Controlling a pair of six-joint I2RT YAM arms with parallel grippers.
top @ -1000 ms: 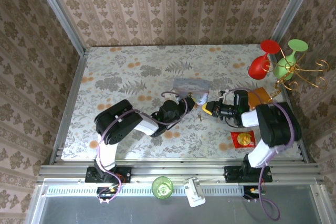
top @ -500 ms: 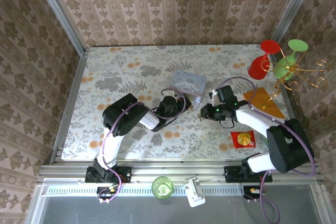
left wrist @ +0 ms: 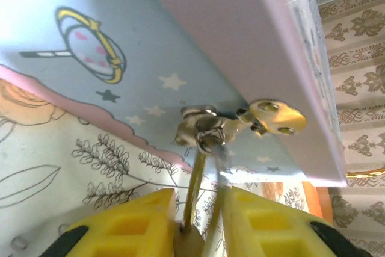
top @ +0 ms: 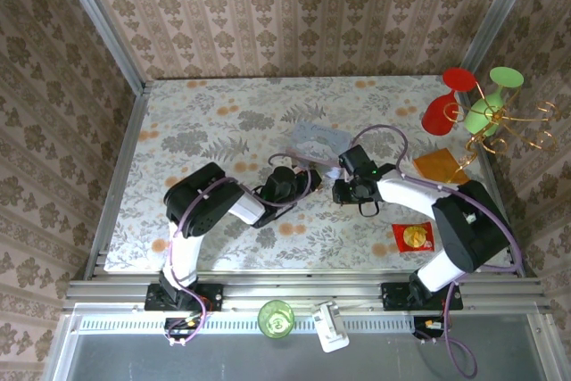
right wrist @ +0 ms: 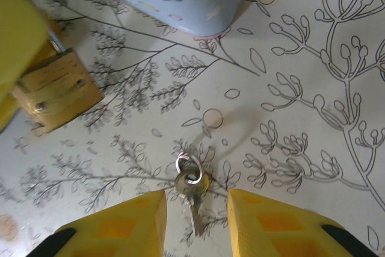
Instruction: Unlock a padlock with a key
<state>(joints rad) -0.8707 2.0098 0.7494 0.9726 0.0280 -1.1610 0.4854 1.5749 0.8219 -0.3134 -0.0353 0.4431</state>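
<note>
The brass padlock (right wrist: 57, 91) is just above the table at my left gripper (left wrist: 198, 200), which is opening around it. Its silvery shackle (left wrist: 195, 173) runs up between the yellow fingers to the hasp (left wrist: 204, 129) of the pale blue picture tin (left wrist: 198, 40). A small key (right wrist: 192, 183) on a wire ring lies flat on the tablecloth. My right gripper (right wrist: 195, 195) is open, one yellow finger on each side of the key without touching it. In the top view the left gripper (top: 303, 180) and right gripper (top: 342, 194) sit close together in front of the tin (top: 318, 140).
A red packet with a gold disc (top: 413, 236) lies at the front right, with an orange sheet (top: 437, 165) behind it. Red and green glasses on a gold stand (top: 482, 113) occupy the right back corner. Wallpapered walls enclose the table.
My right arm has swung its wrist round toward the back and brought its gripper down over the key. The left arm shifted slightly with the padlock; the tin turned a little.
</note>
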